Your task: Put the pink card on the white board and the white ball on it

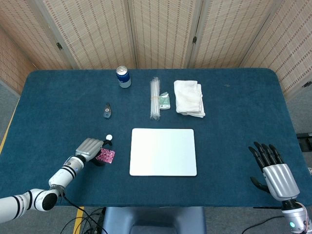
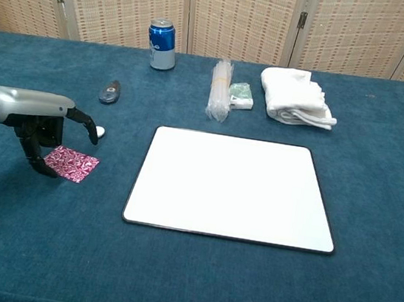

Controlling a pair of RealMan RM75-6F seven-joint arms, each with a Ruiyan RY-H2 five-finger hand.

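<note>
The pink patterned card [image 1: 107, 156] [image 2: 74, 163] lies flat on the blue cloth, left of the white board [image 1: 163, 151] [image 2: 234, 189]. A small white ball [image 1: 109, 137] [image 2: 100, 132] sits just beyond the card. My left hand [image 1: 90, 148] [image 2: 37, 116] hovers over the card's left edge with its fingers apart. Its thumb reaches down to the card's near-left corner, and one finger points toward the ball. It holds nothing. My right hand [image 1: 271, 167] hovers open near the table's front right corner, with straight fingers, and shows only in the head view.
Along the far side stand a blue can [image 1: 123, 76] [image 2: 162, 44], a wrapped bundle of clear sticks [image 1: 155, 97] [image 2: 220, 88], a small green box [image 1: 164, 101] [image 2: 240, 95] and a folded white towel [image 1: 189, 97] [image 2: 297, 96]. A small dark object [image 1: 107, 110] [image 2: 110, 91] lies beyond the ball.
</note>
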